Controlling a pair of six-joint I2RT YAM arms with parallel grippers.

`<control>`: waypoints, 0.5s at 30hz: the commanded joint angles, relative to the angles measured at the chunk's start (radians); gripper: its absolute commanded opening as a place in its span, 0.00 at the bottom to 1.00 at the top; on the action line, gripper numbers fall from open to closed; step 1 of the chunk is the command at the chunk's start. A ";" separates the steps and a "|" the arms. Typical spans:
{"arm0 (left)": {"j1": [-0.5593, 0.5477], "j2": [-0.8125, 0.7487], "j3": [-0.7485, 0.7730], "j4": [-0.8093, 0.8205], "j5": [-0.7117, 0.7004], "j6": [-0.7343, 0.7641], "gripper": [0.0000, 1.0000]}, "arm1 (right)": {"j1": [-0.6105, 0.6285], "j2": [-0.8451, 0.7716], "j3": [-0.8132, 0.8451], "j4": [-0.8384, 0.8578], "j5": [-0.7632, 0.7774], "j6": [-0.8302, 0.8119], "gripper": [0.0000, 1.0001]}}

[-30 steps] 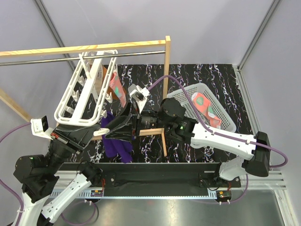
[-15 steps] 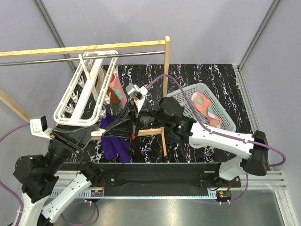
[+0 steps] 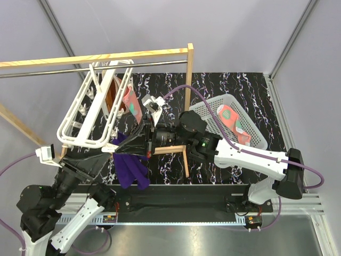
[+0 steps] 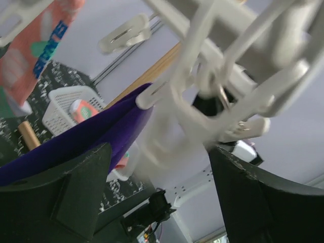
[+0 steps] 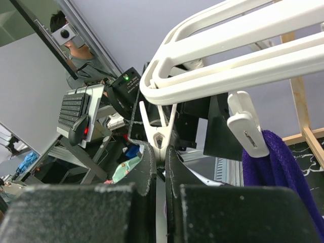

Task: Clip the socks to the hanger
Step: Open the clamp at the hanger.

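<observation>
The hanger (image 5: 238, 66) is hung from the rod (image 3: 53, 68) at far left; one clip (image 5: 158, 124) is pinched by the right hand (image 5: 158, 152). The left hand (image 4: 159, 152) is spread below. One of the socks (image 3: 131, 101) is hung there.

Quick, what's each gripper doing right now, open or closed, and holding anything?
Left gripper: open, holding nothing.
Right gripper: closed on a hanger clip.

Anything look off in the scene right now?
The hanger sits askew. It juts out from the rod rather than hanging level under its hook. The right gripper is pinched shut on a clip at its outer end. One coral sock lies unclipped in the basket.
</observation>
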 commanded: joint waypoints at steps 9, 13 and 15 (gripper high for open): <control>0.004 -0.048 -0.001 0.276 0.136 0.103 0.88 | -0.004 -0.017 0.030 -0.015 0.068 0.116 0.00; 0.013 0.022 0.042 0.319 0.162 0.146 0.90 | -0.004 -0.017 0.012 0.037 0.057 0.169 0.00; 0.018 0.029 0.040 0.334 0.156 0.146 0.90 | -0.005 -0.015 0.012 0.051 0.051 0.197 0.00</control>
